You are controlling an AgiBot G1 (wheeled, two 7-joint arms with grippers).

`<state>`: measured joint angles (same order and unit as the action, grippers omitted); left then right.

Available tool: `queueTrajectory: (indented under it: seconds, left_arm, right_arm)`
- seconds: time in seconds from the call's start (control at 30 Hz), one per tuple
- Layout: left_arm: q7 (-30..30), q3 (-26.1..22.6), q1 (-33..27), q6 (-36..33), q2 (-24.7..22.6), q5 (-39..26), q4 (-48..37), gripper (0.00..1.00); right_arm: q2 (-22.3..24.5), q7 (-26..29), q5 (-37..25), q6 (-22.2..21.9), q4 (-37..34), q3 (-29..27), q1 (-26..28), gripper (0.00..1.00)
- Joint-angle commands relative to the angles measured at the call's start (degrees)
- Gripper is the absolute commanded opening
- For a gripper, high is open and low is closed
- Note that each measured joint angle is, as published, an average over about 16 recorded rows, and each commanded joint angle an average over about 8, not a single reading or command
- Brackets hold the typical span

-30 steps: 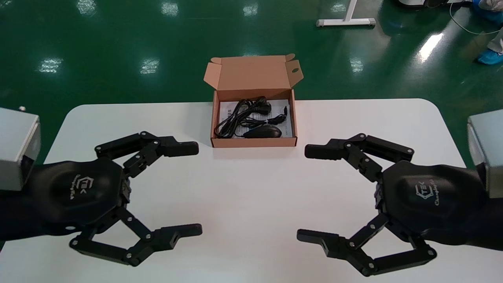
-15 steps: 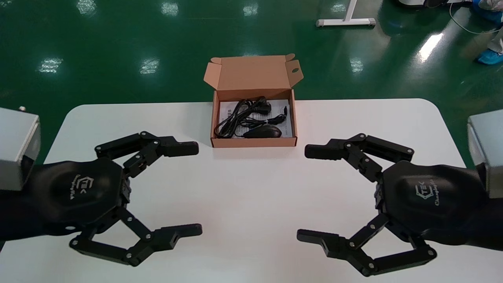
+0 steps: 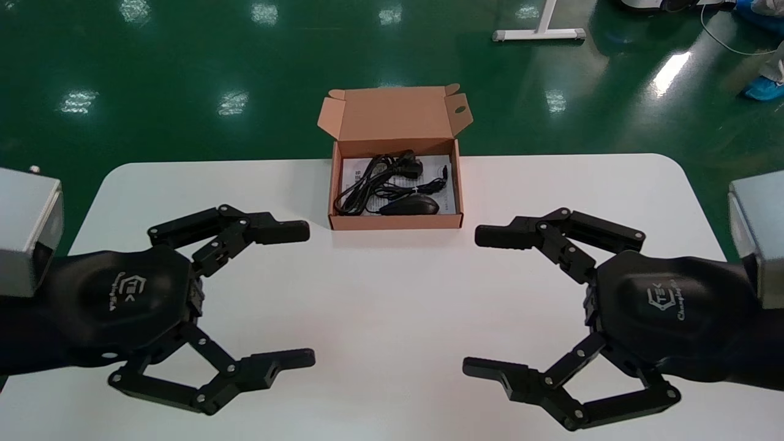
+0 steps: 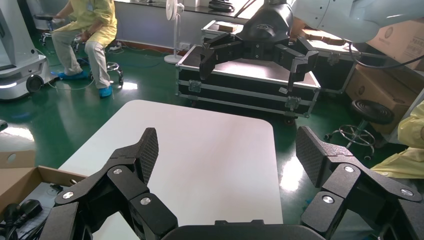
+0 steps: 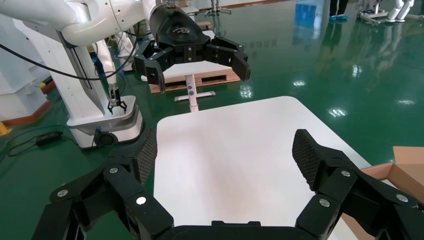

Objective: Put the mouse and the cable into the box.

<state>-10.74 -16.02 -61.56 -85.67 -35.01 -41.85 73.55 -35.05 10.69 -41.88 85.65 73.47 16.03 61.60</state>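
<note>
Cardboard box [image 3: 395, 222] holds mouse [image 3: 410, 206], cable [image 3: 367, 180] — clear overhead only; left end effector [image 3: 309, 294], right end effector [image 3: 471, 301] splayed.

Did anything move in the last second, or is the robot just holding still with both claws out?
Nothing visibly changed. The left gripper and the right gripper stay open and empty above the white table, one on each side. The mouse and the cable lie in the open box as before, at the table's far edge.
</note>
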Motion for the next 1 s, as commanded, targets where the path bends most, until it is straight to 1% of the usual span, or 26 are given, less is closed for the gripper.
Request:
queueTrajectory:
  seconds: [0.03,1.0]
  left_arm:
    - [0.0,0.0,0.0,0.0,0.0,0.0,0.0,1.0]
    - [0.0,0.0,0.0,0.0,0.0,0.0,0.0,1.0]
  right_arm:
    - [0.0,0.0,0.0,0.0,0.0,0.0,0.0,1.0]
    - [0.0,0.0,0.0,0.0,0.0,0.0,0.0,1.0]
